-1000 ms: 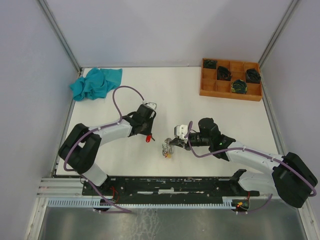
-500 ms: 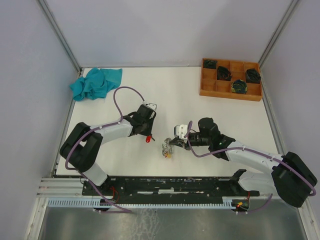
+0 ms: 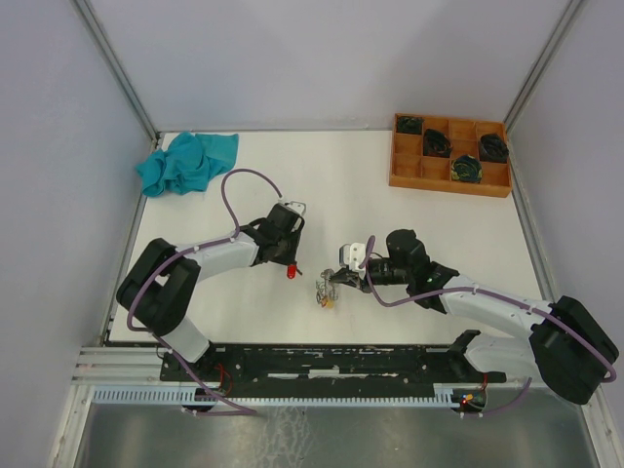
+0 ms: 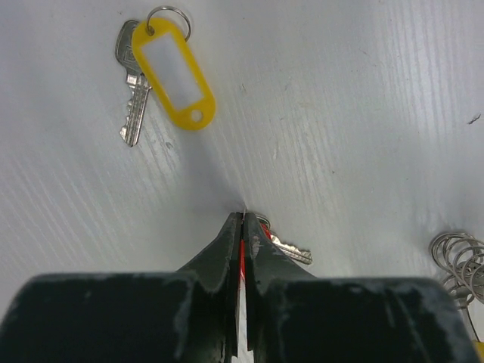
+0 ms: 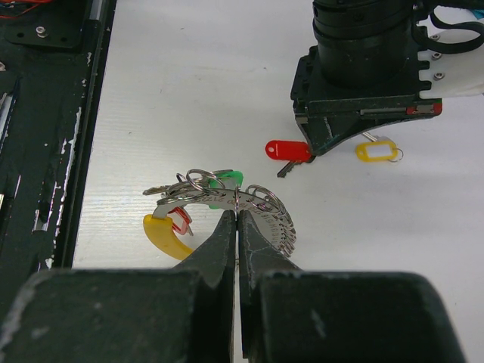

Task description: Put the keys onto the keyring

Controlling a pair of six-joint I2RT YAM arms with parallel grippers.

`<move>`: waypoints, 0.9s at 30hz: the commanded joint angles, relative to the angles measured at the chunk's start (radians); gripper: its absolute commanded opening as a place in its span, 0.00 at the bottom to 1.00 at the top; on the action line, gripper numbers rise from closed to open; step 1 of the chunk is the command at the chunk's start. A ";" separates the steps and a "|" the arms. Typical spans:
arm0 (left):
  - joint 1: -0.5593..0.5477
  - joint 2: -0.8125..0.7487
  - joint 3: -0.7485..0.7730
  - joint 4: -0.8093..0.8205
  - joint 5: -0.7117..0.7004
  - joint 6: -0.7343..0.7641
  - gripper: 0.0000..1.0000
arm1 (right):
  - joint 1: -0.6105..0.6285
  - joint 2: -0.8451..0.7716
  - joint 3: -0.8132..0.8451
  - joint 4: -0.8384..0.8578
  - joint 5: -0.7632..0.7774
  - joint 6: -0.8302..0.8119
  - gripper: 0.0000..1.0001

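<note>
Steadying the keyring [image 5: 274, 221], the right tool [image 5: 237, 214] sits clamped on it while the left tool [image 4: 243, 217] pinches the red-tagged key [image 5: 286, 150], seemingly for threading.

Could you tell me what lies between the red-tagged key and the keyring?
Nothing: in the right wrist view, only bare white table separates the red-tagged key from the keyring.

Nothing here that I can read. The white paper window in the yellow plastic key tag [image 4: 172, 72] lying on the white table [image 4: 355, 113] is blank. The small red plastic key tag [image 5: 286, 150] shows no lettering either, and I can make out no brand or number on the black wrist housing [image 5: 363, 68] above it
</note>
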 commanded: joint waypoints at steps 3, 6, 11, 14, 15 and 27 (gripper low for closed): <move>0.005 -0.036 0.006 0.019 0.030 -0.029 0.03 | 0.002 0.008 0.019 -0.030 0.003 0.006 0.01; 0.005 -0.084 -0.006 0.024 0.031 -0.005 0.03 | 0.002 0.003 0.016 -0.030 0.001 0.006 0.01; 0.004 -0.209 -0.030 0.036 0.050 0.086 0.03 | 0.001 -0.017 0.018 -0.025 0.001 0.043 0.01; 0.004 -0.279 -0.040 0.042 0.069 0.165 0.03 | 0.000 -0.038 0.010 -0.022 0.019 0.039 0.01; 0.005 -0.303 -0.043 0.044 0.079 0.197 0.03 | 0.001 -0.046 0.004 -0.018 0.029 0.037 0.01; 0.004 -0.551 -0.128 0.177 0.324 0.607 0.03 | 0.000 -0.070 0.069 -0.101 0.069 -0.003 0.01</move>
